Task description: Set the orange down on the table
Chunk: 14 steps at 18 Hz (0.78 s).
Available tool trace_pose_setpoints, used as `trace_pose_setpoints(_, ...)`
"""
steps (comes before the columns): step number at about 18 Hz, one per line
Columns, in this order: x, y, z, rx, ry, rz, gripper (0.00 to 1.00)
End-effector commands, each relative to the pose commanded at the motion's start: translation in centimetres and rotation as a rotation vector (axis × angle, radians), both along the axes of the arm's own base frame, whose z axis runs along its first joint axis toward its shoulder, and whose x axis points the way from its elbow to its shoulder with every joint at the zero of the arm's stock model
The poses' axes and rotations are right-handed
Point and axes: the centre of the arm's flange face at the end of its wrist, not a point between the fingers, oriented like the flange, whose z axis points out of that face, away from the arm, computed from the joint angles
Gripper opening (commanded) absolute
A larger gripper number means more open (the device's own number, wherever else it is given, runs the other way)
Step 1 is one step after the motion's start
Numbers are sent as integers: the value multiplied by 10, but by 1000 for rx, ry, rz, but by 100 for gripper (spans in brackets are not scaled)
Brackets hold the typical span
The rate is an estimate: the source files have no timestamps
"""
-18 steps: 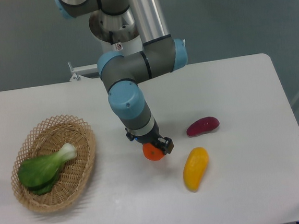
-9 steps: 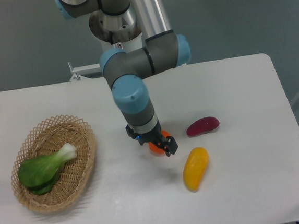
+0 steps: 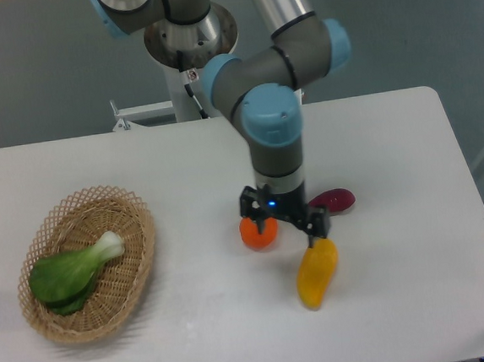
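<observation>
The orange is small and round and rests on the white table, near its middle. My gripper hangs well above the table with its jaws spread wide. It is open and holds nothing. Its left finger stands at the orange's top edge, partly in front of it. Its right finger is over the upper end of the yellow-orange mango-shaped fruit. The orange lies near the left finger, not centred between the two.
A dark purple oblong fruit lies just right of the gripper, partly behind it. A woven wicker basket with a green leafy vegetable stands at the left. The arm's base is at the back edge.
The arm swung to the right and the wrist turned. The gripper, shut on the orange before, now has its jaws spread, and the orange sits free on the table.
</observation>
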Motion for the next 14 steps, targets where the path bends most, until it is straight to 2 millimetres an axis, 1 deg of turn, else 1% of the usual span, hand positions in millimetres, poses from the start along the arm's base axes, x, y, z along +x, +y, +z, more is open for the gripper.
trace_pose_setpoints(2, -19, -11, 8, -41, -9, -43, 100)
trace_pose_setpoints(3, -29, -17, 13, -69, -7, -87, 100)
trace_pose_setpoints(4, -40, -23, 20, -72, 1, -94, 100)
trace_pose_setpoints(5, -43, -24, 21, -71, 2, -96, 100)
trace_pose_setpoints(10, -44, -25, 18, -71, -1, -95, 100)
trace_pose_setpoints(14, -47, -32, 11, -73, -1, -85, 100)
